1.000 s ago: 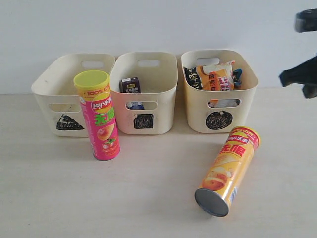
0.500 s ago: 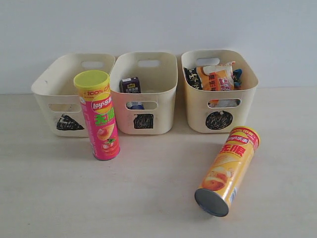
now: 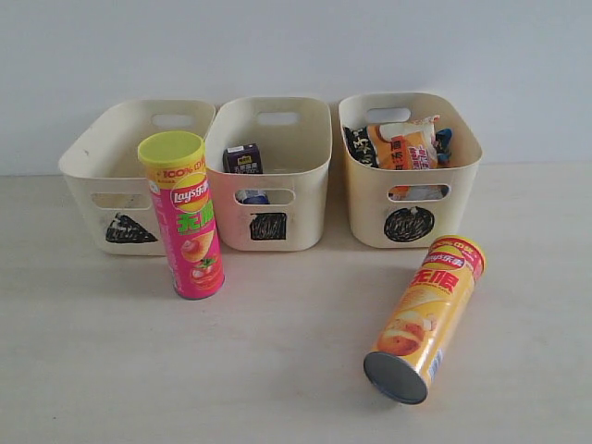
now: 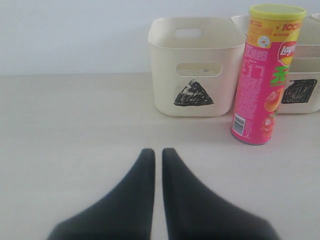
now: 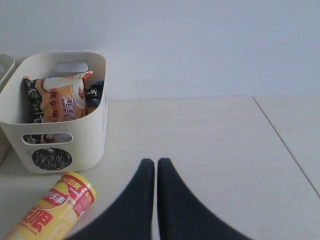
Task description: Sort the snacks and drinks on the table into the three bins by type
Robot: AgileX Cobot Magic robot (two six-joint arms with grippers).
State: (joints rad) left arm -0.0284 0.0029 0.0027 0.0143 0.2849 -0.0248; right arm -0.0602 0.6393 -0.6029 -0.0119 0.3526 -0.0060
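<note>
The pink chip tube (image 3: 188,220) with its yellow lid stands upright in front of the left bin (image 3: 104,190) and also shows in the left wrist view (image 4: 266,75). The orange-yellow chip tube (image 3: 425,319) lies on its side in front of the right bin (image 3: 413,208); its lid end (image 5: 52,205) shows in the right wrist view. The orange noodle packet (image 3: 404,148) and a dark packet (image 3: 358,143) sit in the right bin. The small drink carton (image 3: 243,160) stands in the middle bin (image 3: 271,199). My left gripper (image 4: 158,151) and right gripper (image 5: 152,161) are shut and hold nothing, both outside the exterior view.
Three cream bins stand in a row against the white wall, marked with a black triangle (image 4: 192,94), square (image 3: 267,226) and circle (image 3: 408,224). A thin seam (image 5: 285,145) runs across the table to the right of the right bin.
The dark arm seen at the exterior view's right edge one second ago has left that view. The tubes and bins have not moved, but the orange packet in the right bin has shifted a little.
</note>
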